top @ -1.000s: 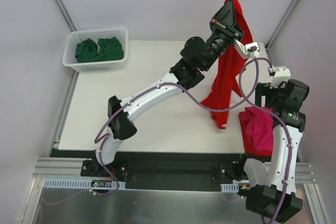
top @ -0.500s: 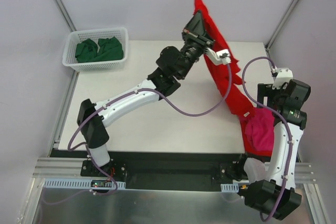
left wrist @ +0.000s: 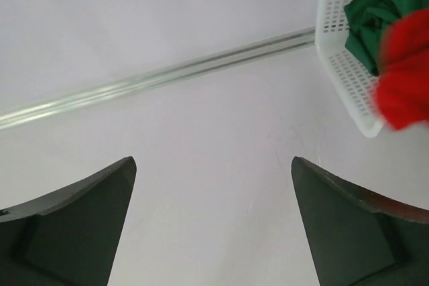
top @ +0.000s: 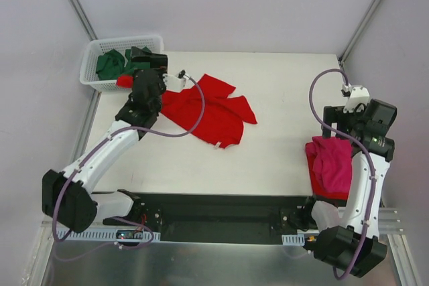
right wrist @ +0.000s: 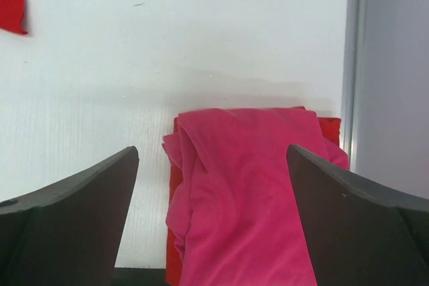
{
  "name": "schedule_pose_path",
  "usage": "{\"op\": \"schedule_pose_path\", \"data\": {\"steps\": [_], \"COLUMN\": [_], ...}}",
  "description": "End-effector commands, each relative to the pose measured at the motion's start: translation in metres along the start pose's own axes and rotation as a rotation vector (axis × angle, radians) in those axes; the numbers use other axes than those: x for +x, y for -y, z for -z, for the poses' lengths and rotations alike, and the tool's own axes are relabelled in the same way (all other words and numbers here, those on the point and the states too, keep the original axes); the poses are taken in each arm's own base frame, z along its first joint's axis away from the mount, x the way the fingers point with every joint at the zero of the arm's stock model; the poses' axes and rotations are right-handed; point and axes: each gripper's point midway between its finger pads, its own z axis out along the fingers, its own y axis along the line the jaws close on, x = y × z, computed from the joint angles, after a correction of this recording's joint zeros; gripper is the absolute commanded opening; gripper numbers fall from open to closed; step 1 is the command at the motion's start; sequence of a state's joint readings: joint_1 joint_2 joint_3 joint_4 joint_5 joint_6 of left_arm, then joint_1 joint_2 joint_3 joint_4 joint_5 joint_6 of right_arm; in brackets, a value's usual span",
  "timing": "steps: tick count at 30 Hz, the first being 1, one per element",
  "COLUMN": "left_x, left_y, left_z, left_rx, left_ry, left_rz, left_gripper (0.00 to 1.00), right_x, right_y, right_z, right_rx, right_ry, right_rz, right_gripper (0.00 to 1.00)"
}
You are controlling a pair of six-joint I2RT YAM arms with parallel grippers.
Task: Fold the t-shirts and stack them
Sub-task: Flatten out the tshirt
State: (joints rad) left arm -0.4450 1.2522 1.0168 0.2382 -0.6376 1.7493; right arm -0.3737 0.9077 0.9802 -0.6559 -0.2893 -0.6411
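Creases were the risk: the red shirt (top: 208,113) lay rumpled mid-table, one end by the basket (top: 90,80), and folding it unsmoothed would trap them. Left claw (left wrist: 211,169) and right claw (right wrist: 213,151) both gaped wide, empty, the right above the pink shirt (top: 332,165).

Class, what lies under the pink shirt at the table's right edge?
Red cloth shows along the edges of the pink shirt. The pink shirt covers the rest, so how much lies there cannot be seen.
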Motion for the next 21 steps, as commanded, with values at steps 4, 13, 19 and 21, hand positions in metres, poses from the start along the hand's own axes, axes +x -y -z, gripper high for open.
{"op": "schedule_pose_path", "data": {"steps": [4,13,19,21], "left_x": [0.02,-0.031,-0.043,-0.027], "left_y": [-0.074,0.04,0.131,0.139], "left_z": [0.045,0.012,-0.01,-0.025], "left_rx": [-0.038,0.192,0.406,0.43], "left_ry": [0.017,0.029,0.016,-0.025], "left_rz": [0.358,0.472,0.531,0.572], "left_gripper": [0.99,0.99,0.99,0.99], "right_x": [-0.023,-0.048,-0.049,-0.046], "right_y": [-0.045,-0.137,-0.177,-0.184], "right_z": [-0.008,-0.055,-0.117,-0.144], "right_rx": [-0.261,-0.418,-0.446,-0.456], "right_ry": [0.008,-0.214,-0.322,-0.358], "right_rz": [-0.042,0.325,0.56,0.574], "right_gripper": [0.96,0.96,0.96,0.96]}}
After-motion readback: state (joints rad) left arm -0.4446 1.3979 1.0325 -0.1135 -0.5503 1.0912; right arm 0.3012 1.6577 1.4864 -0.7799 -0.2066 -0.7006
